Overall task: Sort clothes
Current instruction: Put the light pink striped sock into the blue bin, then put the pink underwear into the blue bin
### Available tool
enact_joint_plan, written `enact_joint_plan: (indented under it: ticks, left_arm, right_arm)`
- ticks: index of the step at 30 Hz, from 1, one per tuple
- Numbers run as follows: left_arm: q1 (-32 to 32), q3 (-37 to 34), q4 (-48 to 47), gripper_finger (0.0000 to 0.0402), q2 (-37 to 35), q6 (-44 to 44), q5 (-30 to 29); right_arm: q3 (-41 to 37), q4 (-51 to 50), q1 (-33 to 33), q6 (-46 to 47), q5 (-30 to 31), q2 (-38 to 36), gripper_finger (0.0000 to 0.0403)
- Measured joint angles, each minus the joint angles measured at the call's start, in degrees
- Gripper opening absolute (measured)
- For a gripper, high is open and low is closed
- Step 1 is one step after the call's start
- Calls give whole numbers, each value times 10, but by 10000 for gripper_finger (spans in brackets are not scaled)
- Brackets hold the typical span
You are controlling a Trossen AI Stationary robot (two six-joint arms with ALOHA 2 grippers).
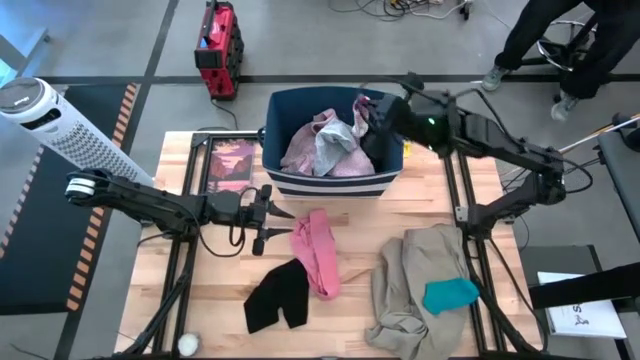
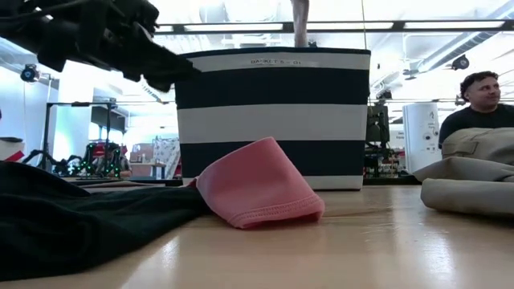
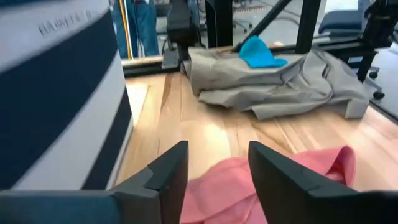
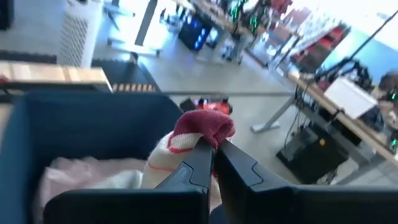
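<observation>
A pink garment [image 1: 318, 252] lies flat on the table's middle. My left gripper [image 3: 217, 167] hovers open at its left end, fingers level and pointing toward the table's right. A black piece [image 1: 275, 297] lies near the front edge. At the right, a teal piece [image 1: 450, 293] rests on a khaki-beige garment [image 1: 415, 285]. The navy striped bin [image 1: 330, 185] at the back holds a pale pink shirt [image 1: 305, 148] and a light blue-grey piece [image 1: 335, 145]. Above the bin, my right gripper [image 4: 213, 152] is shut on a red-and-white knitted piece [image 4: 196, 134]. My right gripper pinches the knitted piece just below its red end [image 4: 205, 127] between the two shut fingers. The red end bulges out past the fingertips. The white, red-striped part [image 4: 163, 160] hangs beside the fingers over the inside of the bin.
A flat dark book with pink print [image 1: 232, 165] lies left of the bin. A white fan [image 1: 60, 125] stands off the table's left corner. A person [image 2: 482, 100] sits beyond the table's right side. Bare wood shows between the pink garment and the khaki one.
</observation>
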Motion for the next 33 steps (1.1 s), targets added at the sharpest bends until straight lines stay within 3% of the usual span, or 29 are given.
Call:
enact_joint_plan:
  ticks: [6, 12, 20, 26, 33]
  left_arm:
    - [0, 0, 2, 193, 40, -18, 0]
    - [-5, 0, 10, 214, 90, -39, 1]
    - [-24, 2, 43, 225, 171, -40, -3]
    - [-26, 50, 24, 227, 241, -20, -18]
    - [-26, 141, -61, 229, 326, 31, -35]
  right_arm:
    - [-33, -5, -82, 16, -72, 18, 0]
    - [-55, -16, -118, 60, -127, 46, 14]
    - [-55, -35, -114, 72, -139, 71, 151]
    - [-55, -42, -103, 76, -140, 59, 253]
    - [-55, -46, -71, 76, -140, 31, 307]
